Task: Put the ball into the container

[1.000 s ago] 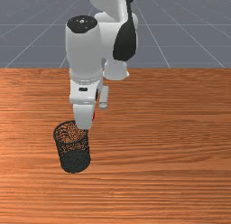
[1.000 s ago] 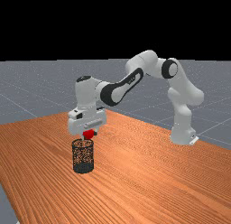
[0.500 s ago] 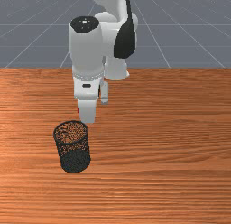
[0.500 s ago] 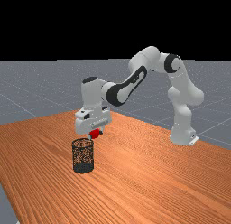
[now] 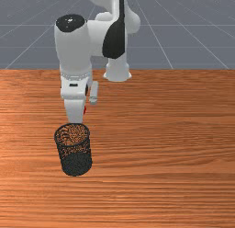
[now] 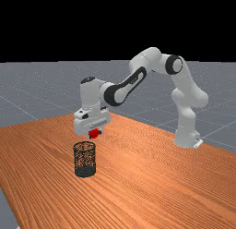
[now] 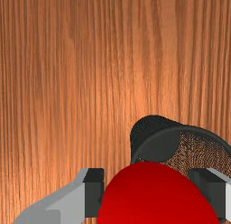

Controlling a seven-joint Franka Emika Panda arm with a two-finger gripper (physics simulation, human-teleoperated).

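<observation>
In the far view my gripper [image 6: 94, 135] is shut on the red ball [image 6: 94, 133], higher than the rim of the black mesh container [image 6: 85, 171] and slightly to its right. The front view has a sliver of the ball [image 5: 84, 110] beside my hand, just behind the upright container [image 5: 76, 163], on the arm's side. From the wrist, both dark fingertips of my gripper [image 7: 151, 192] press the ball [image 7: 155, 198] from two sides. The container [image 7: 151, 123] stands below, its mouth partly covered by the ball and one finger.
The wooden table [image 5: 170, 144] extends around the container on all sides. In the far view the arm's base [image 6: 186, 139] stands at the table's right edge.
Over the last half second my hand, with the ball held, has shifted to the front view's left. In the far view it went slightly left and the ball rose a little. The container has stayed put.
</observation>
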